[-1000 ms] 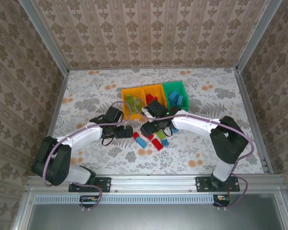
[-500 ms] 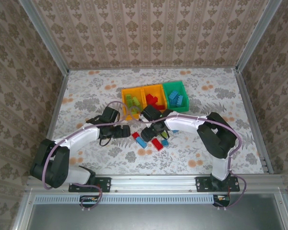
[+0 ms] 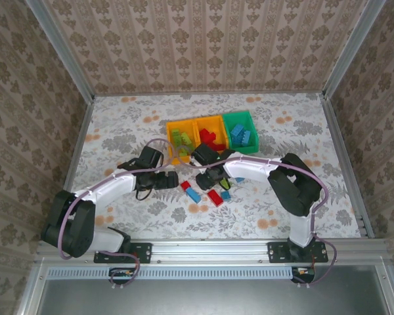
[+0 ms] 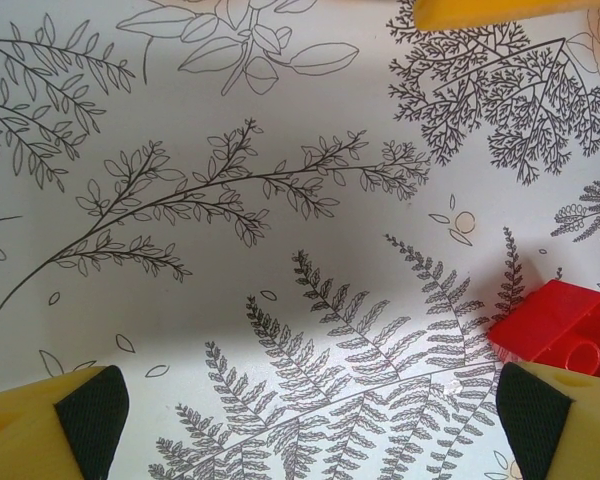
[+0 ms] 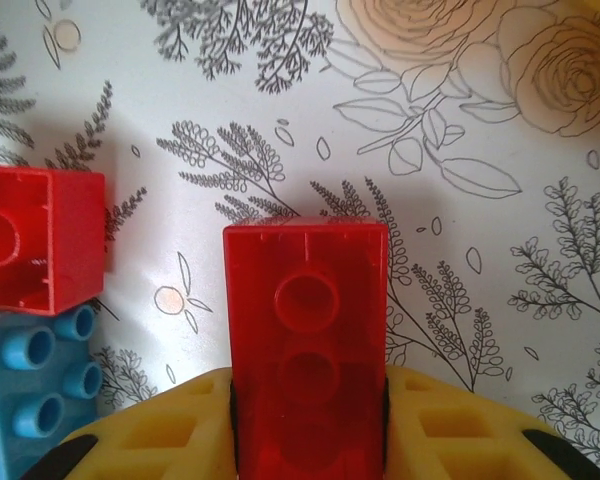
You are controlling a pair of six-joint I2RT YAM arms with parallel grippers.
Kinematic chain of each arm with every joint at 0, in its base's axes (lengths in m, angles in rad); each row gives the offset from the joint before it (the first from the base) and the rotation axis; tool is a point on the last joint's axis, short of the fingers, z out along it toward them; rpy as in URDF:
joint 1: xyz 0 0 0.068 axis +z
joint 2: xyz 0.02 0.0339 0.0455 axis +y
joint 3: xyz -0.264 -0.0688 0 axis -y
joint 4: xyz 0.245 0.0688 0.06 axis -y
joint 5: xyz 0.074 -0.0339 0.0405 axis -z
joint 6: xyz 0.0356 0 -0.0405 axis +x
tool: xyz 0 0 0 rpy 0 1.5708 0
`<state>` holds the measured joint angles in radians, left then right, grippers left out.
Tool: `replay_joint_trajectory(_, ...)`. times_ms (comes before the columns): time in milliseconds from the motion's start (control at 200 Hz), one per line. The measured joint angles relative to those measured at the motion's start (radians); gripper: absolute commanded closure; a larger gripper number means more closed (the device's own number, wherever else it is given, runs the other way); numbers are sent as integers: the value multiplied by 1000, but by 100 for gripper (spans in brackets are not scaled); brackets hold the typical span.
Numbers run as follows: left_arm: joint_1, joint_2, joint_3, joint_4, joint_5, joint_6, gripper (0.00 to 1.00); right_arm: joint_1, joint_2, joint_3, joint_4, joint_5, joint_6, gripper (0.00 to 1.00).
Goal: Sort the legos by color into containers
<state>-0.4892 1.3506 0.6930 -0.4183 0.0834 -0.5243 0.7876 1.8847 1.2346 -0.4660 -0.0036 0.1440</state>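
Legos [image 3: 193, 195] lie loose on the floral table [image 3: 118, 131] just in front of the containers [image 3: 196, 128], a small scatter of red and blue bricks between the two arms. The containers stand in a row: the left orange bin [image 3: 173, 123] holds lime green bricks, the middle orange bin [image 3: 210, 119] red ones, the green bin [image 3: 240, 115] blue ones. The right tool [image 5: 307, 420] is clamped on a red lego [image 5: 307, 320], its yellow fingers [image 5: 450, 430] pressed against the brick's two long sides. Left of it another red brick [image 5: 35, 250] lies on the table, touching a blue brick [image 5: 40, 385]. The left tool [image 4: 300, 420] stands wide apart over bare table, with that same loose red brick [image 4: 560, 325] just beside its right-hand pad [image 4: 535, 410].
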Motion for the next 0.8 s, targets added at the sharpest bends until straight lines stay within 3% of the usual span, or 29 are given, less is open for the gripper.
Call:
replay_joint_trajectory(120, 0, 0, 0, 2, 8, 0, 2, -48, -67, -31, 53, -31, 58, 69)
replay_joint_trajectory(380, -9, 24, 10, 16, 27, -4, 2, -270, -92, 3, 192, -106, 265, 71)
replay_joint_trajectory(580, -44, 51, 39, 33, 37, -29, 2, -282, 45, 232, 154, -98, 331, 71)
replay_joint_trajectory(800, -80, 96, 75, 38, 52, -90, 2, -295, 151, 376, 76, -48, 380, 54)
